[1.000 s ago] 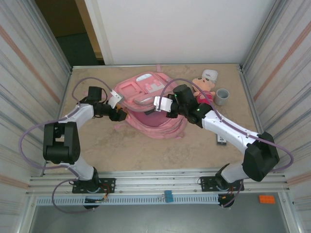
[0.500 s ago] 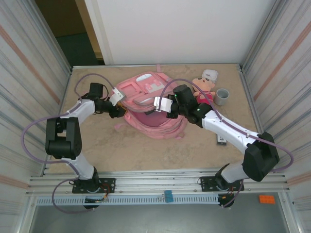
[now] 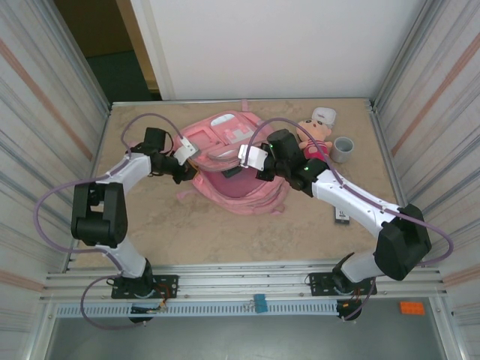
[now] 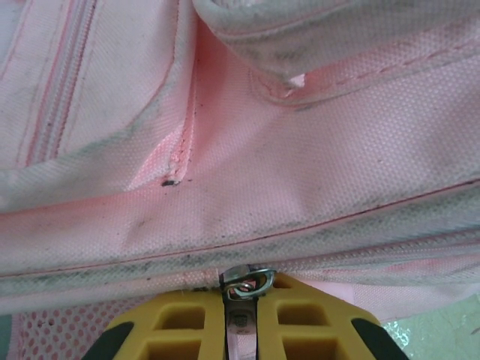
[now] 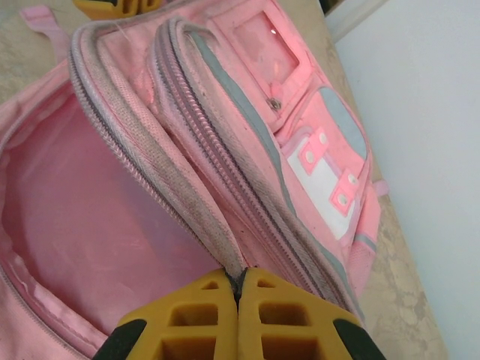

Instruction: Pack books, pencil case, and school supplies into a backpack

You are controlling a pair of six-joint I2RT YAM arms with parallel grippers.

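- Pinching the metal zipper pull (image 4: pixel 244 280) between its yellow pads, the left gripper (image 4: pixel 241 301) sits at the backpack's left edge. The jaws are pressed together, with only the pull and its pink tab between them. In the top view the same gripper (image 3: pixel 186 171) lies low against the bag's side.
- The backpack (image 3: pixel 225 133) lies flat mid-table, its pocketed front towards the far wall and its main compartment gaping towards the arms. The left wrist view shows grubby pink fabric (image 4: pixel 300 165) and a zipper line running just above the pads.
- The pink lining (image 5: pixel 82 217) of the open compartment is bare where it shows, but for a dark item just under the lifted lip.
- The right gripper (image 3: pixel 252 157) is at the opening's far rim. Its yellow pads (image 5: pixel 202 304) are clamped shut on the grey-edged zipper lip (image 5: pixel 225 259), holding it up off the lining.
- A pink plush doll (image 3: pixel 315 135) lies just right of the backpack, behind the right arm.
- A grey cup (image 3: pixel 343 148) stands upright beside the doll.
- A small slim item (image 3: pixel 342 216) lies on the table (image 3: pixel 150 217) by the right forearm, too small to identify.
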